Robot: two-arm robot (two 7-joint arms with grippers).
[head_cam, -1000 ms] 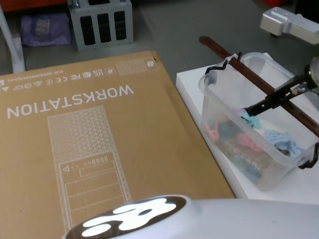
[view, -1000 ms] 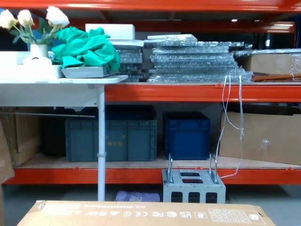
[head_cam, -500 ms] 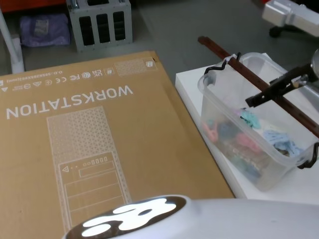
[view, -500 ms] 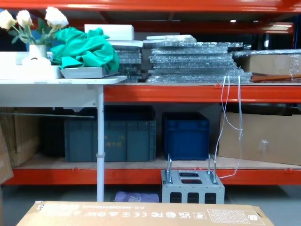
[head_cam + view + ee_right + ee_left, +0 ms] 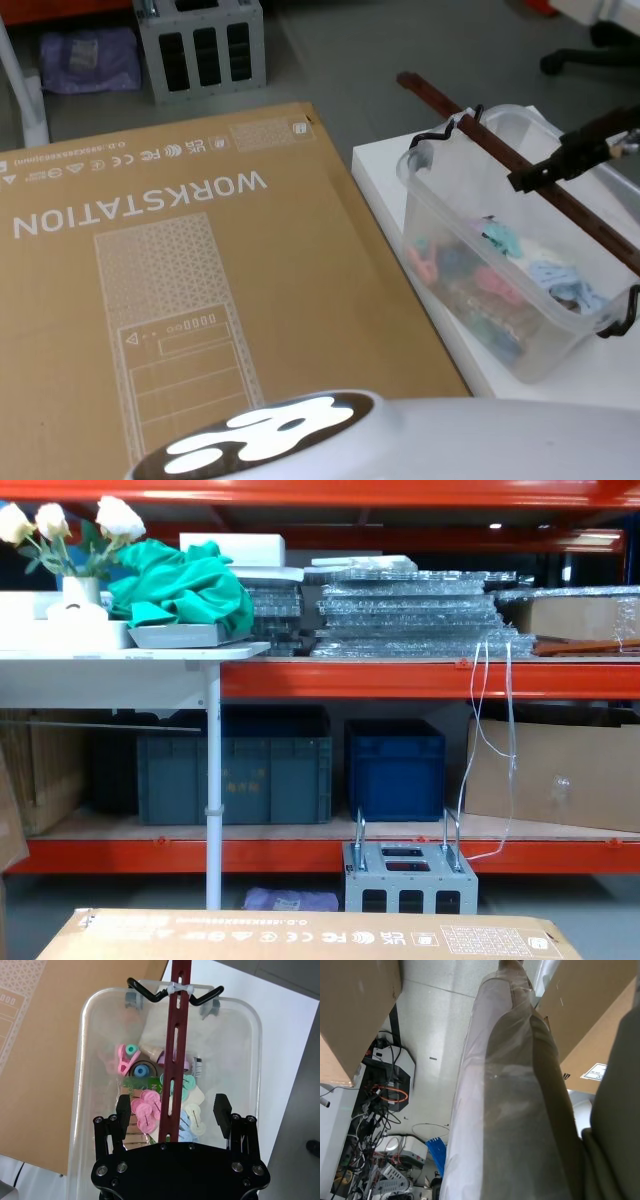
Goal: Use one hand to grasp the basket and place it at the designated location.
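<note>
While its arm is cut off, the right gripper [image 5: 173,1108], fingers spread, has risen above the basket [image 5: 450,200] handle [image 5: 176,1050].

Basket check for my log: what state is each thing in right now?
Basket: upright on the white surface, open-topped, holding small pastel items.
Handle: lying lengthwise over the basket, ungrasped.
Right gripper: open, jaws either side of the handle, not touching it.
Cardboard box: closed, lying flat beside the basket.

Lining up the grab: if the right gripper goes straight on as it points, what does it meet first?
Most likely the basket's bar handle, which runs between the open fingers of the right gripper, above the basket; depth is unclear.
</note>
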